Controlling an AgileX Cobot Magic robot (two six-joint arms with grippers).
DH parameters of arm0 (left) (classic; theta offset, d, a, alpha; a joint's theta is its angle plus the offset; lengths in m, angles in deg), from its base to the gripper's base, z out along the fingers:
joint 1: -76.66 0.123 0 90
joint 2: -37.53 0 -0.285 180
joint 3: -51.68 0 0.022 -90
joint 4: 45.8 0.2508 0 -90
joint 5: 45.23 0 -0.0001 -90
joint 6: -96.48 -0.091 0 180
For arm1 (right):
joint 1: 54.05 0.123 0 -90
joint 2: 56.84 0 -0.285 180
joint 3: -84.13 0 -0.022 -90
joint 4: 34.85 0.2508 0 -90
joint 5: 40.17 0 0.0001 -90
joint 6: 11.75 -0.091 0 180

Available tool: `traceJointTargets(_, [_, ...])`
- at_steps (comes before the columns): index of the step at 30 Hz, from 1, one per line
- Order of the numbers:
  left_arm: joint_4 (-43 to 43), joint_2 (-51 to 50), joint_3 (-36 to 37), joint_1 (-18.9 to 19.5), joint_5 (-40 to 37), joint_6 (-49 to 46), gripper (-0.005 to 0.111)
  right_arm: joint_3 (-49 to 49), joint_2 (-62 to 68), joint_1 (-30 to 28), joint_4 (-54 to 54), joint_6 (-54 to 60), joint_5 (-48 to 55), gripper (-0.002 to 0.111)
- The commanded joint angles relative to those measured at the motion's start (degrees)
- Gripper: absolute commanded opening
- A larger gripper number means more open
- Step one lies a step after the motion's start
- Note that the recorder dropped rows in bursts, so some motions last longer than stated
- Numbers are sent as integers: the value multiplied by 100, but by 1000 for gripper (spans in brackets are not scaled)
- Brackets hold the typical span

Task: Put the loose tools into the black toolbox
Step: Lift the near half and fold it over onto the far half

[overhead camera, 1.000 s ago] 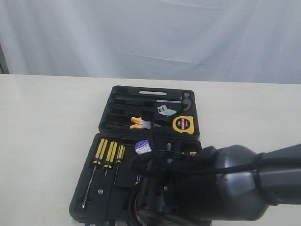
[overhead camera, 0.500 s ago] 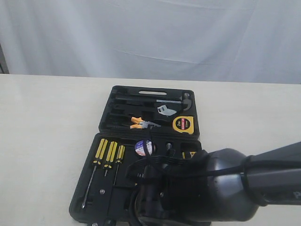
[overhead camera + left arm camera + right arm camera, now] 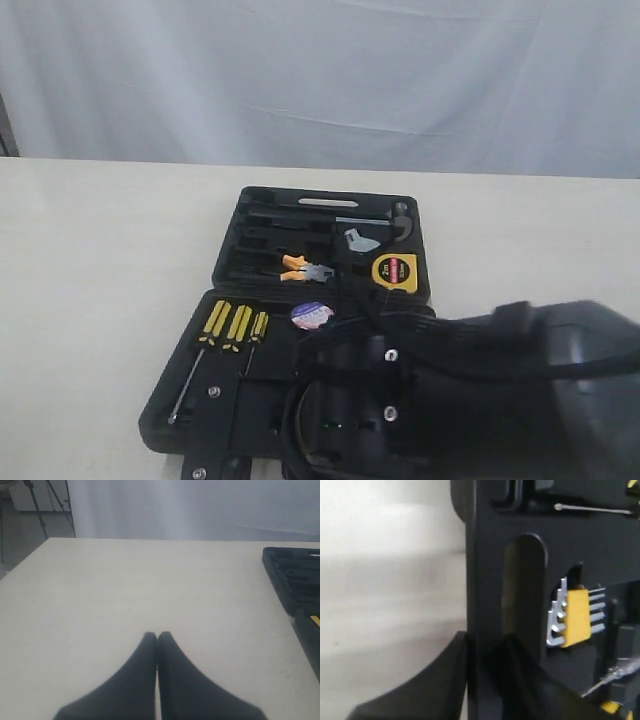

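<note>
White curtain (image 3: 300, 70) behind, cream table (image 3: 100, 250) in front, mostly bare.

Left gripper (image 3: 157, 636): jaws together, tips touching, nothing between them. It sits over bare table, well apart from the black toolbox (image 3: 255, 405), whose edge only shows at the side of the left wrist view.

The toolbox lies open in the middle of the table, its near edge lifted by the right gripper, two halves, handle slot on the far side.
- Near half, left: three yellow-handled screwdrivers (image 3: 235, 325) side by side in their recesses.
- Near half, middle: tape roll (image 3: 312, 315), lying flat with its label up, just right of the screwdrivers.
- Far half, middle: pliers (image 3: 305, 268) seated in the tray, orange handles pointing left.
- Far half, right: tape measure (image 3: 393, 270) in its pocket, hammer head (image 3: 400, 222) just behind it.

The right arm (image 3: 470, 400) fills the lower right of the exterior view and hides the near half's right side.

Right gripper (image 3: 487, 640): jaws straddle the toolbox's rim wall, one finger (image 3: 457, 650) outside over the table and the other inside the tray, closed onto the wall. The yellow-clipped hex key set (image 3: 575, 617) sits in its recess near the inner finger.
</note>
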Motion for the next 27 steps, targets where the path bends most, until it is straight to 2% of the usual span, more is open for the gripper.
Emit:
traceJointTargets(1, [0, 7, 15, -27, 31, 33, 0, 9, -866, 311, 84, -104, 925, 0])
traceJointTargets(7, [0, 7, 15, -27, 31, 33, 0, 146, -2010, 822, 116, -104, 1906, 0])
traceJointTargets(10, [0, 7, 15, -27, 31, 33, 0, 460, -2317, 862, 81, -53, 2452, 0])
traceJointTargets(15, [0, 7, 15, -27, 31, 33, 0, 754, -2379, 783, -853, 0, 2660, 0])
traceJointTargets(19, [0, 7, 15, -27, 31, 33, 0, 840, -2127, 0, -571, 311, 2393, 0])
traceJointTargets(23, [0, 7, 15, -27, 31, 33, 0, 840, -1768, -959, -49, 983, 1328, 0])
traceJointTargets(27, [0, 7, 15, -27, 31, 33, 0, 840, -1346, -1657, 78, 1335, 731, 0])
